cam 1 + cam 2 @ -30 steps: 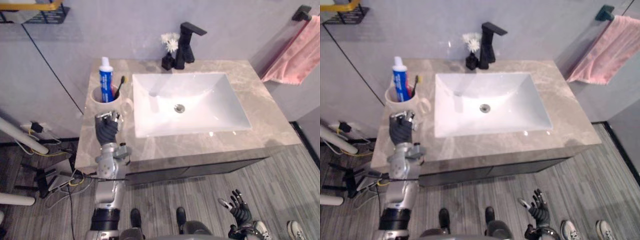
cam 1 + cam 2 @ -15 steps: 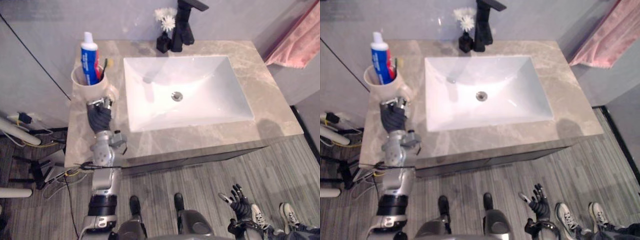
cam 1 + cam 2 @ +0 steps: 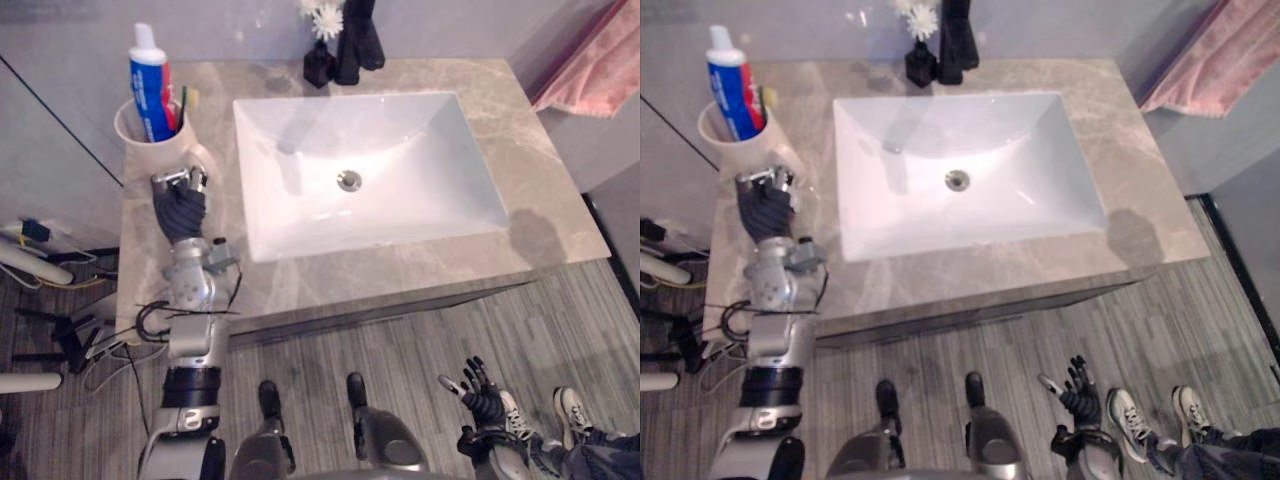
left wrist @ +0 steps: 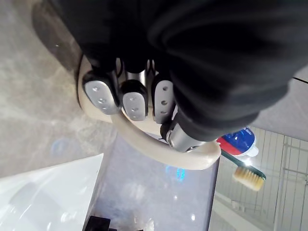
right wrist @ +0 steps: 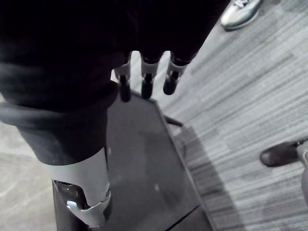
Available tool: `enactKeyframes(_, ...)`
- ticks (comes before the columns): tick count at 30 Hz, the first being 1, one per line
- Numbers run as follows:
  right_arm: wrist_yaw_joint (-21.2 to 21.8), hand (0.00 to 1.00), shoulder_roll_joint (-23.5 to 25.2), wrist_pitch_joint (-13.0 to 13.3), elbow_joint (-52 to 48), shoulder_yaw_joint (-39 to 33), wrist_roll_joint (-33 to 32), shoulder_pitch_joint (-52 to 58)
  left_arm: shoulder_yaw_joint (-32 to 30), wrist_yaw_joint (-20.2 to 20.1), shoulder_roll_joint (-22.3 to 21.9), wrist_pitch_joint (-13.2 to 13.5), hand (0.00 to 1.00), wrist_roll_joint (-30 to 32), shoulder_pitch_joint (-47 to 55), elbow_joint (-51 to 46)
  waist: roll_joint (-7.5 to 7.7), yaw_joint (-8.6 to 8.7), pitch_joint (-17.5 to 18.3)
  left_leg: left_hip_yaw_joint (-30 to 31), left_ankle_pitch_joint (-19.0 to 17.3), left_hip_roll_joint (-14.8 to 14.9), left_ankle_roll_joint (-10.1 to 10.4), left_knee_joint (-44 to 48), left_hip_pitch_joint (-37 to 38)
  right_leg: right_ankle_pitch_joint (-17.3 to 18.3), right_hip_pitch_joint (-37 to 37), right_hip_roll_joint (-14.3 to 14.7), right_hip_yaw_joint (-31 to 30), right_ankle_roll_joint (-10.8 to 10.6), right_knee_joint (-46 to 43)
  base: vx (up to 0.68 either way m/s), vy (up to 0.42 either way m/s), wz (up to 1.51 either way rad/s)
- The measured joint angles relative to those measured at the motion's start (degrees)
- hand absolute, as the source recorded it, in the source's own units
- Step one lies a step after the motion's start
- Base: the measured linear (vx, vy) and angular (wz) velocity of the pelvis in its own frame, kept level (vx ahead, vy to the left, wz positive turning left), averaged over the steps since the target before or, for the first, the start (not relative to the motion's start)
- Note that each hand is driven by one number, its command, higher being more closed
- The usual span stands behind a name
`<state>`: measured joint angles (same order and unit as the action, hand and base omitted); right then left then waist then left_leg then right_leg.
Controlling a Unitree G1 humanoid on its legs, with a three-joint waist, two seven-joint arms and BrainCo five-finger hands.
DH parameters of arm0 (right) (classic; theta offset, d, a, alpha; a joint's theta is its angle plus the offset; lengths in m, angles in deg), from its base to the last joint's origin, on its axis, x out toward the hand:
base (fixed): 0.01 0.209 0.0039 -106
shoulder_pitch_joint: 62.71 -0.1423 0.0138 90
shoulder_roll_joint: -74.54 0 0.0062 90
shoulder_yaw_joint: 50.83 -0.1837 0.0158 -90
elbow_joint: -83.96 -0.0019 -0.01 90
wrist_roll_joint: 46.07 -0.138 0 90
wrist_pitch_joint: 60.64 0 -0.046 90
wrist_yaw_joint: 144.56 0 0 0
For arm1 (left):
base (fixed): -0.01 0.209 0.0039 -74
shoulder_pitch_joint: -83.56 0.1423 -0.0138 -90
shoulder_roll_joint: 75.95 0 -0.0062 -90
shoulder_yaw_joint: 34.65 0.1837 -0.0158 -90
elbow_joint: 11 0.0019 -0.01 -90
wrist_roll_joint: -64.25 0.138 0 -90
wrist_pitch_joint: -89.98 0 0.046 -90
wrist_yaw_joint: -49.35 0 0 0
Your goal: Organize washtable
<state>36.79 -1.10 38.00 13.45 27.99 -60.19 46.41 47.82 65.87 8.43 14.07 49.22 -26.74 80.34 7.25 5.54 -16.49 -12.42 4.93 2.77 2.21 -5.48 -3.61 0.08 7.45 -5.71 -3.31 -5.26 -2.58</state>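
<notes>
A cream mug [image 3: 140, 135] stands at the back left corner of the stone counter [image 3: 545, 205]. It holds a blue and white toothpaste tube [image 3: 150, 85] and a toothbrush [image 3: 183, 100]. My left hand [image 3: 178, 208] rests on the counter just in front of the mug. In the left wrist view its fingers [image 4: 132, 98] are curled against the mug beside its handle [image 4: 159, 144]. My right hand [image 3: 482, 398] hangs low over the floor in front of the counter, fingers [image 5: 147, 79] spread and holding nothing.
A white rectangular basin [image 3: 445, 150] fills the counter's middle. A black faucet [image 3: 358, 40] and a small black vase with a white flower [image 3: 320, 60] stand behind it. A pink towel [image 3: 595, 70] hangs at the right. A person's shoes [image 3: 570, 410] are near my right hand.
The whole picture has shifted because the camera moved. My left hand stays curled against the mug beside its handle, and my right hand stays low and open.
</notes>
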Motion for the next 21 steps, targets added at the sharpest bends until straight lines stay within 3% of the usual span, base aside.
enactKeyframes(21, 0.0, 0.0, -1.2, 0.0, 0.0, 0.0, 0.0, -1.6, 0.0, 0.0, 1.4, -0.2, 1.0, -0.4, -4.4, 0.7, 0.78, -0.21, -1.2, -0.2, 0.3, 0.0, 0.4, 0.0, -1.8, -0.4, 2.4, -0.2, -0.1, 0.4, 0.2, -0.01, -0.001, 0.0)
